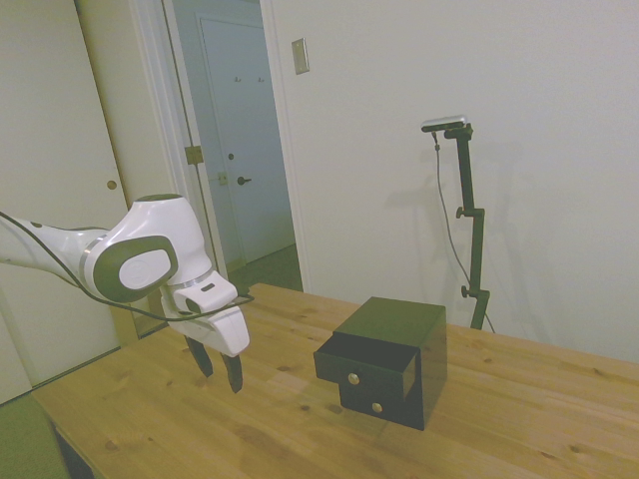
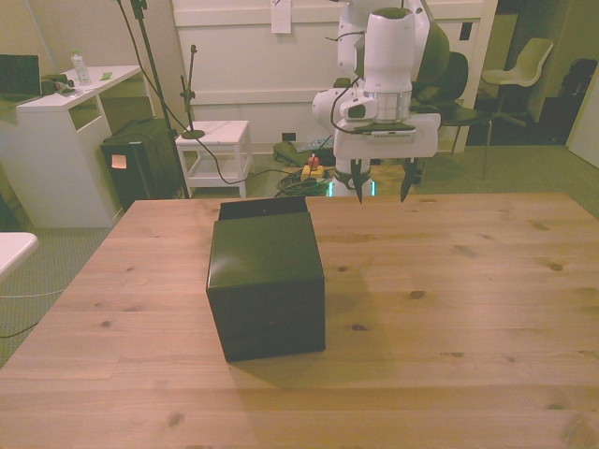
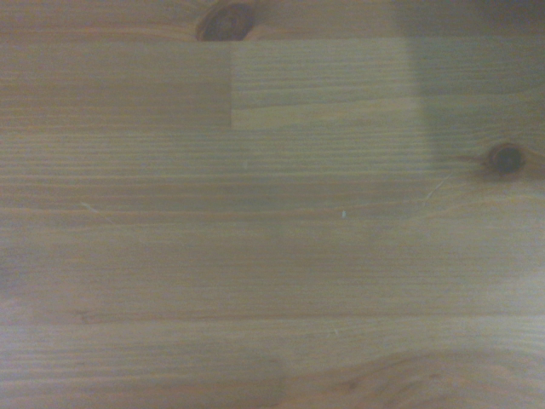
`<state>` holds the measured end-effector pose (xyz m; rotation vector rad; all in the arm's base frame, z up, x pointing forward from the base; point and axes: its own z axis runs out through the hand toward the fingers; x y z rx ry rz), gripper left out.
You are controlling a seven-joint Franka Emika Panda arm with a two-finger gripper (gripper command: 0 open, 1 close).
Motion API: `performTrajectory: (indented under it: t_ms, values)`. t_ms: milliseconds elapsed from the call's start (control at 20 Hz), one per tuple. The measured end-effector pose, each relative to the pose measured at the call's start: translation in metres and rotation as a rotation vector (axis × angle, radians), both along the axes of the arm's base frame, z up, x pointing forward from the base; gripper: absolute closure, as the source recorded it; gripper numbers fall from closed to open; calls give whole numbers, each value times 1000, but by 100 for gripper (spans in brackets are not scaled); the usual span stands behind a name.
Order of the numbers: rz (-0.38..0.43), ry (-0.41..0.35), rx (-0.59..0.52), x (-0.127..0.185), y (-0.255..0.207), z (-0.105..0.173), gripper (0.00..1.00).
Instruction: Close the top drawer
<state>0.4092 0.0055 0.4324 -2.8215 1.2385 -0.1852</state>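
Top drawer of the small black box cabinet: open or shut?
Open. The top black drawer juts out beyond the cabinet's front in the side view.

White Franka arm (image 1: 60,249), glossy rounded shells, grey-green oval cap at wrist joint. Black cable loops along the forearm. White blocky gripper (image 1: 222,371) body, two dark tapered fingers (image 2: 358,183). Dark band between the wrist segments

White walls, open doorway (image 1: 245,170), white desk (image 2: 65,103), white chair (image 2: 529,61).
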Motion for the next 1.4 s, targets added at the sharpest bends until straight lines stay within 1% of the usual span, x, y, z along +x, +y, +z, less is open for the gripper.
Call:
performTrajectory:
  t_ms: [150,300,500,750,950,1250,1300,1400]
  values:
    - [-3,4,1,0,-2,-2,0]
    - [-49,11,19,-7,-21,-6,0]
    - [-142,1,50,-20,-64,-6,0]
    - [-217,-22,66,-36,-126,4,0]
    - [-235,-17,52,-39,-162,17,0]
    - [-234,-3,41,-16,-188,34,0]
    - [-233,1,40,-11,-192,36,100]
    - [-232,9,34,-2,-198,40,100]
